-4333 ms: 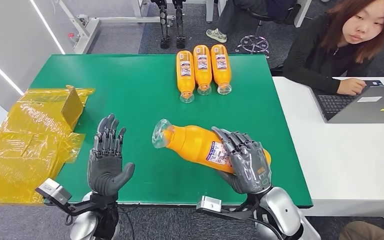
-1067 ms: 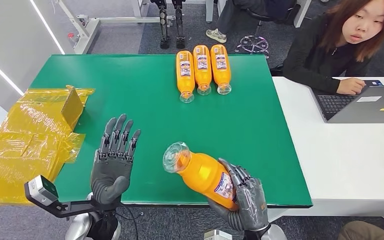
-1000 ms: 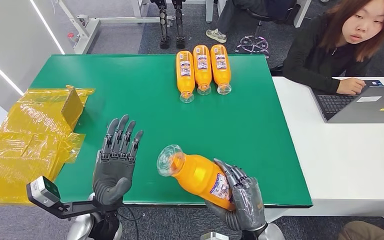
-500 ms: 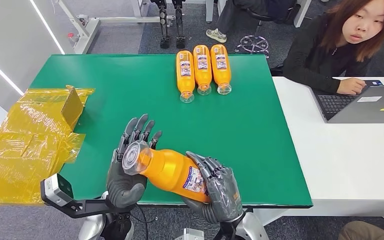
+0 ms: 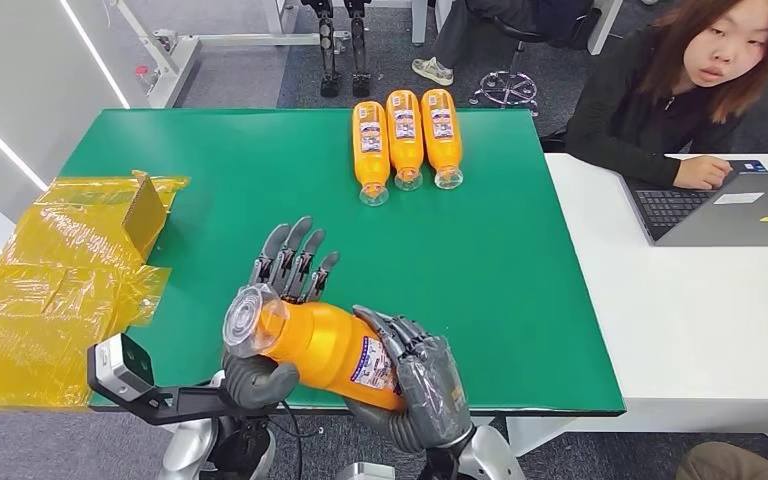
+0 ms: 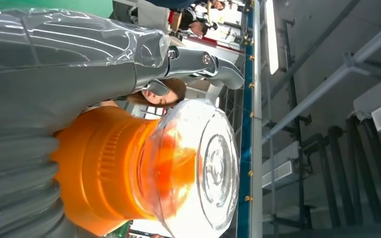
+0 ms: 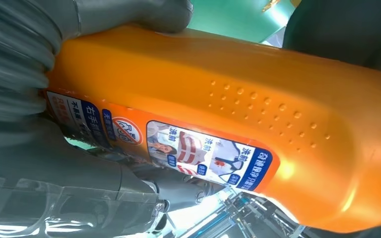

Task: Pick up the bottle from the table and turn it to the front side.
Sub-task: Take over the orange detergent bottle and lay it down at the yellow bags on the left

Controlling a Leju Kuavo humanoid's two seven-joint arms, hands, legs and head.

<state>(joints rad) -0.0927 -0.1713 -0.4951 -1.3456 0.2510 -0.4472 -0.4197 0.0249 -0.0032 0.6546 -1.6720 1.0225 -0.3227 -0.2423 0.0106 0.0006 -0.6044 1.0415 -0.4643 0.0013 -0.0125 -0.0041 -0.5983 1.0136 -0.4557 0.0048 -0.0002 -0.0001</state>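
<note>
A flat green matte table [image 5: 210, 170] fills the middle of the head view, with a white table [image 5: 690, 300] butted against its right edge and grey carpeted floor around both. At the white table a person in a dark top [image 5: 650, 110] sits with a hand by an open grey laptop [image 5: 720, 208]. Crinkled, glossy yellow plastic sheeting [image 5: 40, 290] and a small brown cardboard piece [image 5: 144, 213] lie over the green table's left edge. At the far edge three smooth orange plastic bottles with clear caps [image 5: 405, 138] lie side by side, labels up, touching.

The orange plastic bottle with a clear domed cap [image 5: 315, 342] is lifted above the near edge of the green table, tilted with its cap end raised, cap toward the robot's left. The right hand [image 5: 422, 382], grey and wrapped in clear film, grips its labelled base end. The left hand [image 5: 270, 330] cups the neck end from behind, thumb under the bottle, dark fingers spread upward. In the right wrist view the bottle's side shows raised dots and a blue-and-white printed label [image 7: 198, 153].
</note>
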